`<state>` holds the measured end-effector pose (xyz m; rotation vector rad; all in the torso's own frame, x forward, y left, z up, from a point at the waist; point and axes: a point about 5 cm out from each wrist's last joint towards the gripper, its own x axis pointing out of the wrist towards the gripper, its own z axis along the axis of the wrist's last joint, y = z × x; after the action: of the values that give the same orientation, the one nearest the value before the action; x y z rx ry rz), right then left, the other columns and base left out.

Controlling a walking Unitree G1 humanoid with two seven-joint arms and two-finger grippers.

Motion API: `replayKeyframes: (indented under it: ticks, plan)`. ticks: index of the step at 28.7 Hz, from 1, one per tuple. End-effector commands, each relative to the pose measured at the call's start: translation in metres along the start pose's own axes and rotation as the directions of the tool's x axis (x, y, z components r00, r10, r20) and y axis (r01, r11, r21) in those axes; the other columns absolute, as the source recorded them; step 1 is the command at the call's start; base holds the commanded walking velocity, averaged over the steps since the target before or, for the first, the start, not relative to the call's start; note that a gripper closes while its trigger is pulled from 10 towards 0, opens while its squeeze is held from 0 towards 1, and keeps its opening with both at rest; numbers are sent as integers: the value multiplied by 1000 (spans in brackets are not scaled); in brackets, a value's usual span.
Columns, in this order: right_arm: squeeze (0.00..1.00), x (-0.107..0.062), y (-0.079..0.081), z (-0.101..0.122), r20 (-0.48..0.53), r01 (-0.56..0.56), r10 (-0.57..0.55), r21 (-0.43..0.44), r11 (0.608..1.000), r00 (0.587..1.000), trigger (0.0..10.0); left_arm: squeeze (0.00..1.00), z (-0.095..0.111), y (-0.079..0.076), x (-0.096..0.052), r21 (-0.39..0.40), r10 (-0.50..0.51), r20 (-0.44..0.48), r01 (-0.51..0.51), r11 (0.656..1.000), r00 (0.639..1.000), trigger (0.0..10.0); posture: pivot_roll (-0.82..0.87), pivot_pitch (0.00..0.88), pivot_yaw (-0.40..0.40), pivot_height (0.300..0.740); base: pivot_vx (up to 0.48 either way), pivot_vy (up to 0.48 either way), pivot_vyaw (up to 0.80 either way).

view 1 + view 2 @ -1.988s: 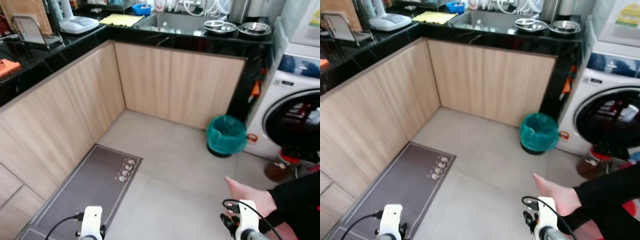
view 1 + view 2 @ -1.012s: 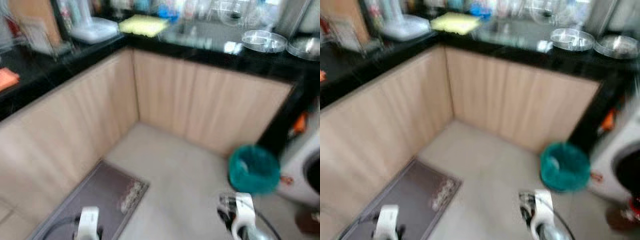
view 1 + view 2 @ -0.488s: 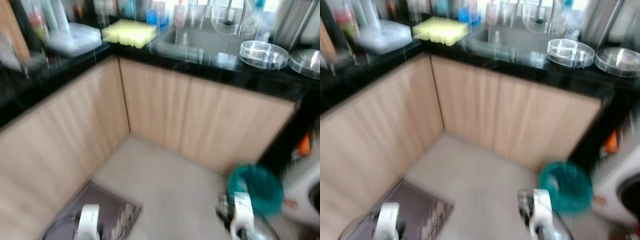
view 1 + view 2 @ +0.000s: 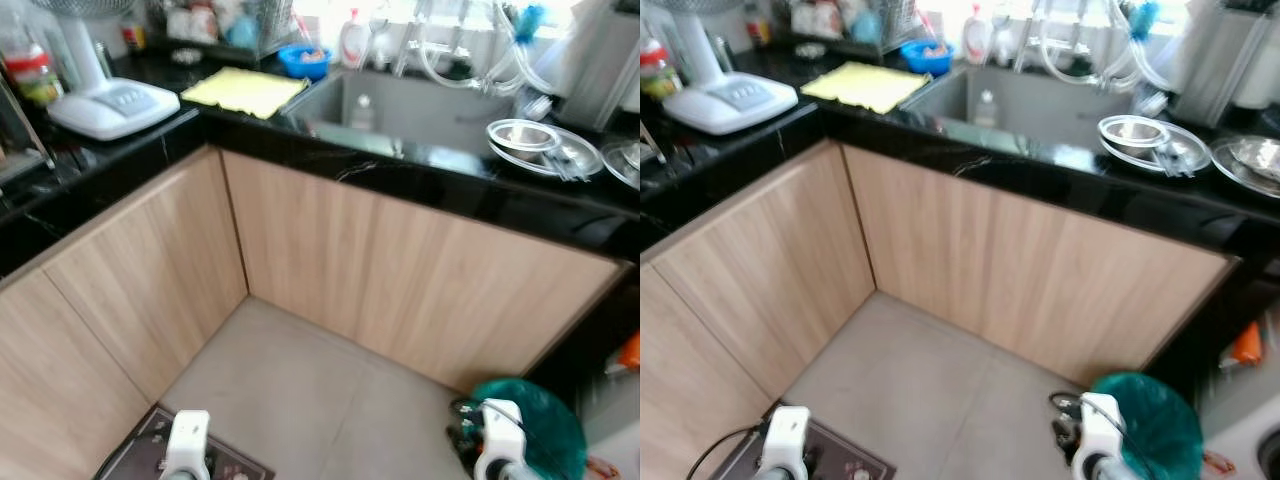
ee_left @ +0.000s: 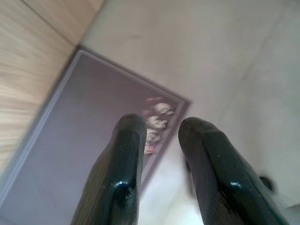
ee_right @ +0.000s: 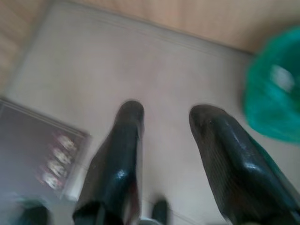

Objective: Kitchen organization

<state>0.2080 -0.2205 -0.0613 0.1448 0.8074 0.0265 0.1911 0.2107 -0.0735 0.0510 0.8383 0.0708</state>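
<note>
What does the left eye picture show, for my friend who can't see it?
A kitchen corner with a black counter on pale wooden cupboards. A sink, a yellow cloth and a steel bowl sit along the top. Low down, a green bin stands on the grey floor, near the robot's two wrists.

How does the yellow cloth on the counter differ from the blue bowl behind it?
The yellow cloth lies flat and rectangular left of the sink; the blue bowl is round, upright and smaller. The cloth is pale yellow, the bowl bright blue with something inside. Both sit on the black counter.
</note>
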Motion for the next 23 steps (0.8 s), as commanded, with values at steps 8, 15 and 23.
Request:
replayKeyframes:
  ticks: [8,15,23]
  plan:
    - [0,-5,-9,-8,-9,49,-49,8,999,999,10000,0,6,-3,2,20,-20,15,20,1000,1000,10000,-81,0,36,740,480,0,0]
    - [0,-4,-7,-6,7,41,-41,15,999,999,10000,0,9,-2,2,22,-22,20,22,1000,1000,10000,-78,0,39,740,480,0,-427]
    - [0,-4,-8,-5,2,47,-47,10,999,999,10000,0,10,-2,2,22,-21,34,21,1000,999,10000,-75,0,35,740,395,0,0]
